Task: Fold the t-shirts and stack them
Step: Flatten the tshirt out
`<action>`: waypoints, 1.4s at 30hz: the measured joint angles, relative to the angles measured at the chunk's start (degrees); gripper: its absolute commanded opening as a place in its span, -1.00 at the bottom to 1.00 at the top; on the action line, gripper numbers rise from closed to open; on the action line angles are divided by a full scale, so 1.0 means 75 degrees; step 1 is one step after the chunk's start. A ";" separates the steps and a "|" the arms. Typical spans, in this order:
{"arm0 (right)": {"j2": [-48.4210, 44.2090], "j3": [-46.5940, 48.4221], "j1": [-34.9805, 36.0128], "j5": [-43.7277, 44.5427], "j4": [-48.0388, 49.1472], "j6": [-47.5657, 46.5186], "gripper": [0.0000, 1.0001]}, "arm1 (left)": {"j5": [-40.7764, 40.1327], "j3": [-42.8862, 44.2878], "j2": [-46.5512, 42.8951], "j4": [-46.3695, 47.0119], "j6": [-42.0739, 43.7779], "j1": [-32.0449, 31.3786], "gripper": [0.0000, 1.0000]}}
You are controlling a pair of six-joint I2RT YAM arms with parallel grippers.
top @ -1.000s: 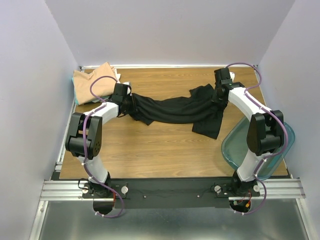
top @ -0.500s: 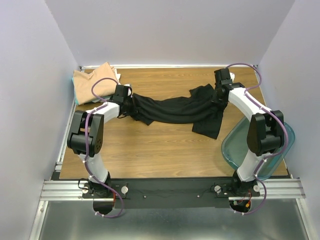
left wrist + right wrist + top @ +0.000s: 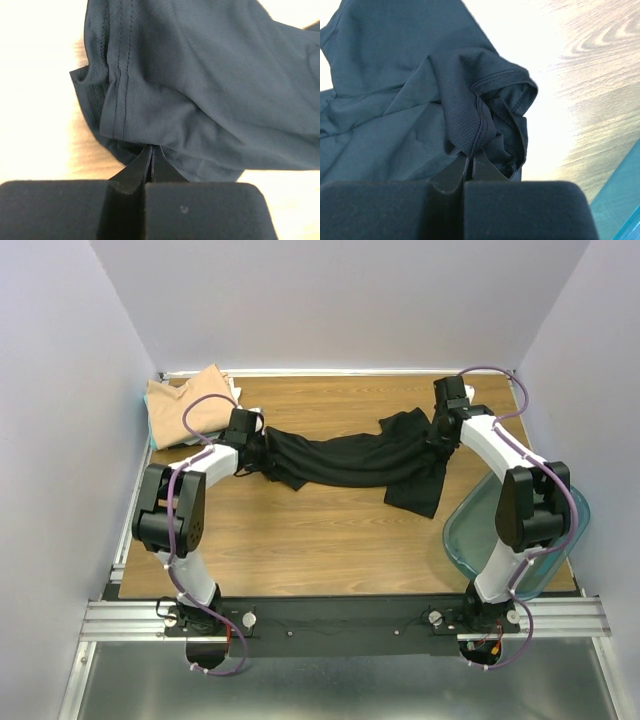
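Currently, the black t-shirt (image 3: 350, 462) is being held stretched across the middle of the wooden table (image 3: 320, 540). Its cloth is being bunched into a long band running from left to right, with a wider flap lying toward the near right.

At its left end, a stitched hem is being pinched by the left gripper (image 3: 151, 152), whose fingers are being pressed together on the fabric. In the left wrist view a double seam is showing just above the tips. At its right end, a folded, hemmed edge is being grasped by the right gripper (image 3: 468, 160), likewise clamped tight on the cloth, with the fabric gathering in folds over the tips. Whether the shirt's middle is being lifted off the table or is resting on it cannot be told from above.

The tan t-shirt (image 3: 190, 405) is lying crumpled at the far left corner of the table, near the left gripper, and a pale cloth edge (image 3: 235, 392) is showing beneath it.

The clear teal bin (image 3: 462, 540) is sitting at the near right edge of the table, just beside the black shirt's flap, and is being partly hidden by the right arm (image 3: 520, 500).
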 measured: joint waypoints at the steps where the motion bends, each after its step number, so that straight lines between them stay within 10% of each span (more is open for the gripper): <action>1: 0.0000 0.0012 -0.0026 -0.0003 -0.0006 0.0000 -0.99 | 0.0003 0.0015 -0.0102 -0.0102 0.0085 0.0003 -1.00; 21: 0.0749 0.1810 -0.1061 -0.0749 -0.0154 -0.0082 -0.99 | -0.0143 -0.0131 -0.2967 -0.1824 0.1571 0.1521 -1.00; 27: 0.1078 0.2078 -0.1061 -0.1419 -0.0280 -0.0213 0.17 | 0.0047 -0.0012 -0.2859 -0.1845 0.1661 0.1518 -1.00; 29: 0.1049 0.2078 -0.1061 -0.1760 -0.0297 -0.0274 0.25 | 0.0213 0.0119 -0.2707 -0.1807 0.1676 0.1518 -1.00; 42: -0.1580 -0.1638 -0.0178 -0.2681 -0.0289 0.0318 -0.15 | 0.0682 0.0332 -0.1985 -0.1661 0.1763 0.1518 -1.00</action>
